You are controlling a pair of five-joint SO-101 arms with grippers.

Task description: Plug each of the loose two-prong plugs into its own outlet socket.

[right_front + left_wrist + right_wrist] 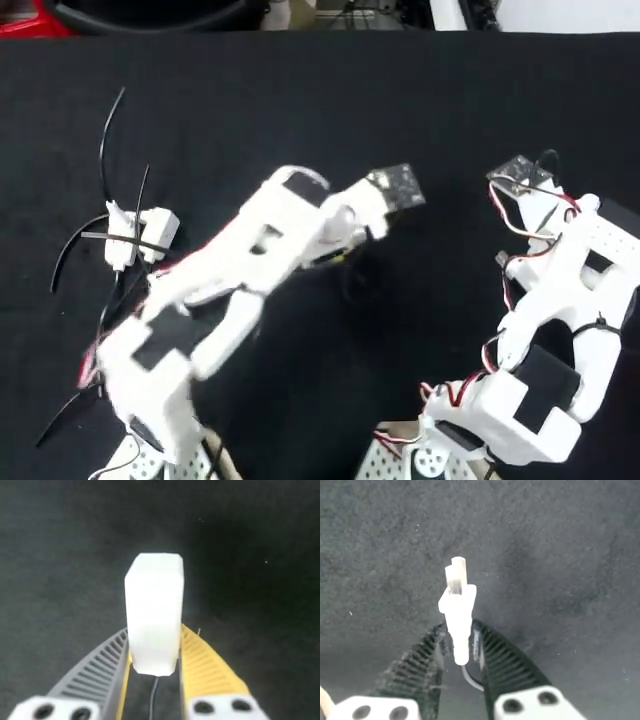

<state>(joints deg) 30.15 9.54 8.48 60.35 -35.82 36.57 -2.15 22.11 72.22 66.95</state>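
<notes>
Our left hand (154,632) is clamped on a white outlet socket (154,600) that juts out beyond it. Our right hand (458,627) pinches a two-prong plug (457,602) by its tail, prongs pointing away from it.

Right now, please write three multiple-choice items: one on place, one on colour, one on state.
1. In the high view, the white plastic pieces tied with black wires lie: A left of centre; B at centre; C right of centre.
2. The left gripper's fingers are: A both black; B grey and yellow; C both white.
3. The right gripper is: A open; B shut on the white two-prong plug; C shut on a pen.
A: near the left edge. B: its wrist view shows both colours. B: its jaws clamp the plug.
</notes>
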